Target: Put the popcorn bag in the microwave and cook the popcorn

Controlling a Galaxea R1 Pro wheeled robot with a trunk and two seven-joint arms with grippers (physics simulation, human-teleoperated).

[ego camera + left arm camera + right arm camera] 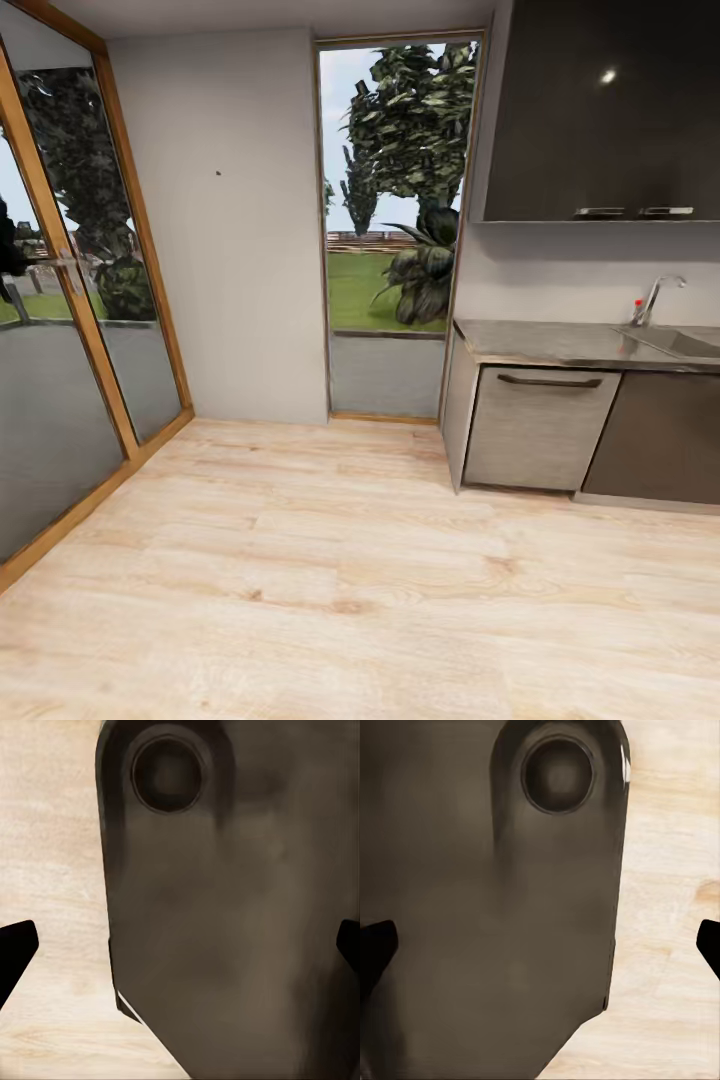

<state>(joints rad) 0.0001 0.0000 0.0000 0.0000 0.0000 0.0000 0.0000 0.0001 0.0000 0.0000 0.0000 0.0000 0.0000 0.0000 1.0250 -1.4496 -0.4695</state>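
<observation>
Steel countertop (560, 345) right; left gripper (180, 945), right gripper (540, 945) both spread apart.

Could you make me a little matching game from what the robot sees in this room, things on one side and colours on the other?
Things:
1. floor
2. countertop
3. upper cabinet
4. lawn outside

Colours:
A. green
B. glossy grey steel
C. light wood
D. dark brown-black

Pairs: 1-C, 2-B, 3-D, 4-A
</observation>
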